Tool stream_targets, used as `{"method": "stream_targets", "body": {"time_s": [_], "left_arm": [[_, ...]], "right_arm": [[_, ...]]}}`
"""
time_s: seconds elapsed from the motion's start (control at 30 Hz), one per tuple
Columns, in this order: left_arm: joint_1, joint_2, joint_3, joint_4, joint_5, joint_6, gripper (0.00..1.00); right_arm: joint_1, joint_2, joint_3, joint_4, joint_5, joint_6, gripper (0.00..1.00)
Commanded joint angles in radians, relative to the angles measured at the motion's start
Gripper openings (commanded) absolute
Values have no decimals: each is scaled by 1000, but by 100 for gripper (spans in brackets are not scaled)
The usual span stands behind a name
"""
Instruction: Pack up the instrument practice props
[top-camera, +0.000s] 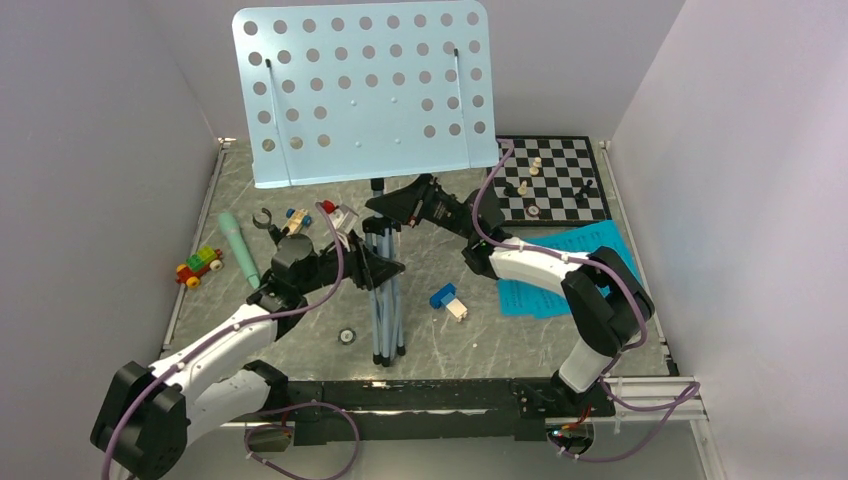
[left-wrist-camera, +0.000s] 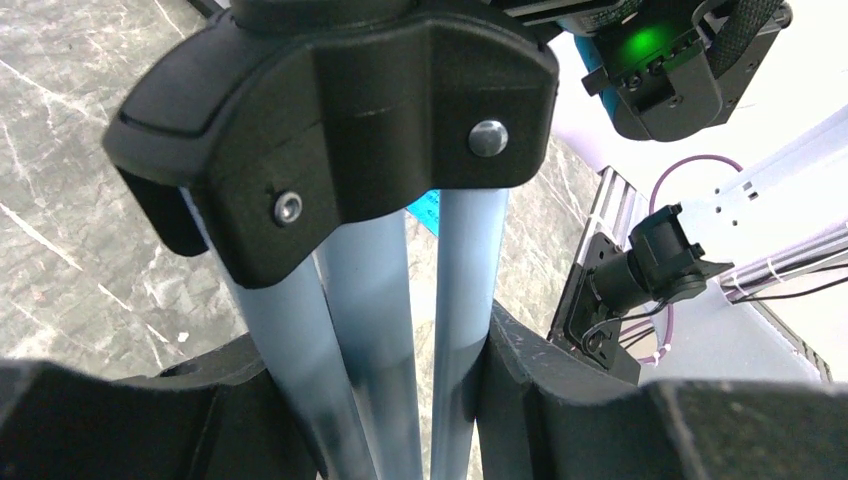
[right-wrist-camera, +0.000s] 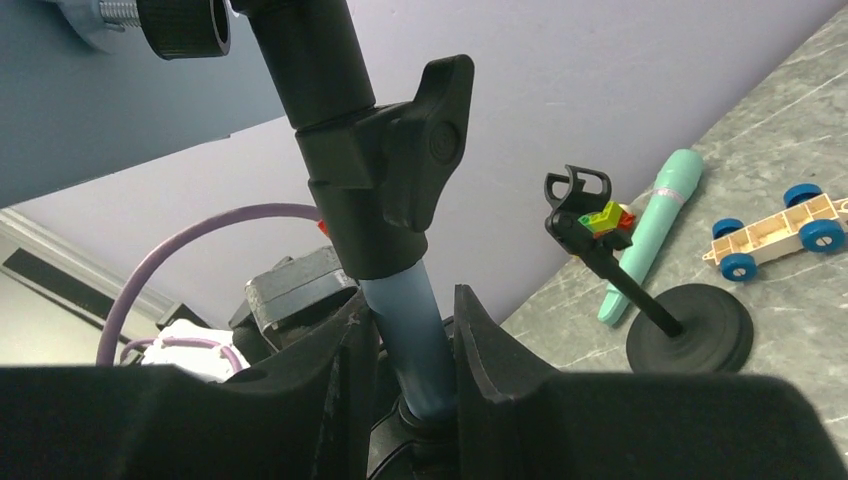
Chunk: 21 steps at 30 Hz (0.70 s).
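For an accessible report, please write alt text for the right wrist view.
The right tool grips the music stand on its pale-blue pole, below a black clamp. Behind, on the table: a black mic stand, a mint-green microphone, a toy car.

Stood boxed in on three sides of the grey, white-veined marble-look table (top-camera: 450, 350) by plain, matte, off-white walls: a back wall (top-camera: 590, 60) behind its far edge, a left wall (top-camera: 90, 150) and a right wall (top-camera: 740, 150) rising from its side edges and leaning outward toward the top of the overhead view. Ran silver metal rails (top-camera: 655, 384) along the table's edges, with a flat grey surface just past its near edge. Lay under soft, even light, casting only faint shadows on the table and tinting the walls above it slightly lavender in the wrist views.
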Motion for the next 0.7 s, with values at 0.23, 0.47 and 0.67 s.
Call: {"method": "stream_targets", "body": {"time_s": [0.23, 0.47, 0.67], "left_arm": [[5, 76, 60, 240, -219, 67, 0], [-7, 57, 117, 227, -235, 74, 0], [-55, 21, 114, 222, -284, 92, 0]], "right_arm": [[-42, -56, -44, 164, 10, 214, 0], [-51, -100, 33, 22, 1, 153, 0], [-43, -131, 26, 15, 14, 152, 0]]}}
